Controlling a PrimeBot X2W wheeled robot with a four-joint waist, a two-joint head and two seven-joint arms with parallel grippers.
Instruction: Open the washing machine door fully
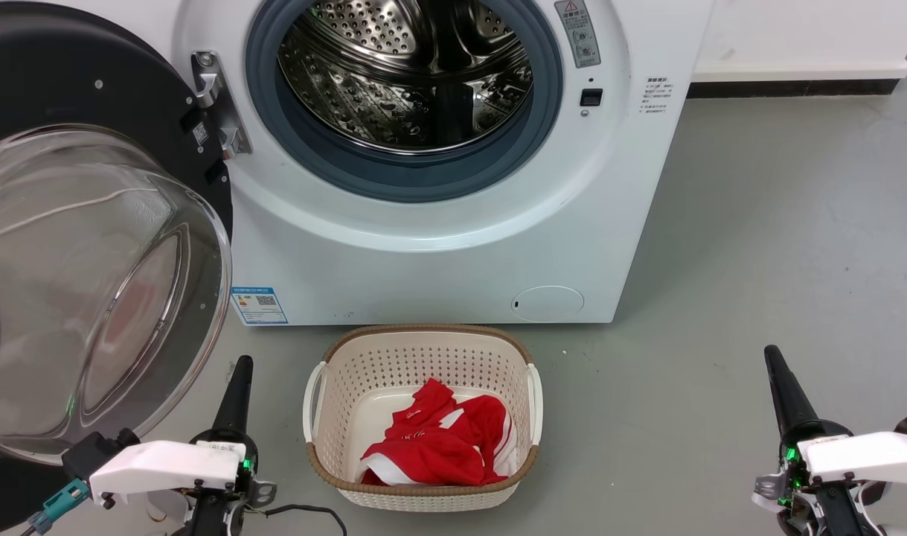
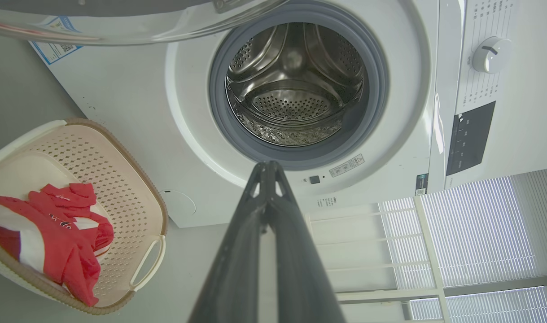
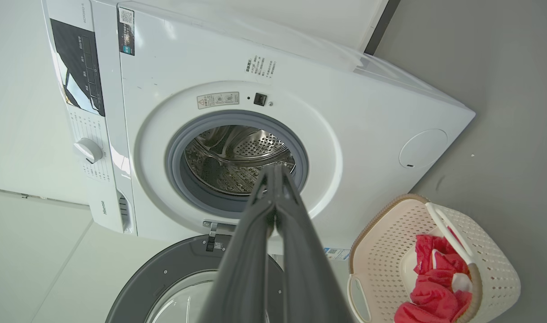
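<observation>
While left hand (image 2: 266,164) and right hand (image 3: 273,167) clench empty, wrist views add a dial (image 2: 491,54).

Grey floor (image 1: 795,223), white wall (image 1: 795,30), dark skirting (image 1: 788,88), slatted window blinds (image 2: 475,233)

The washing machine (image 1: 453,253) is white, with a grey-blue rubber ring (image 1: 393,179), a shiny steel drum (image 1: 393,112) dotted with holes and a blue label sticker (image 1: 259,305) at lower left. The washing machine door (image 1: 74,82) at the frame's left is glossy black around clear glass. At bottom centre, a cream perforated basket (image 1: 423,365) with a brown rim holds red-and-white cloth (image 1: 431,447) on a grey floor (image 1: 758,246).
</observation>
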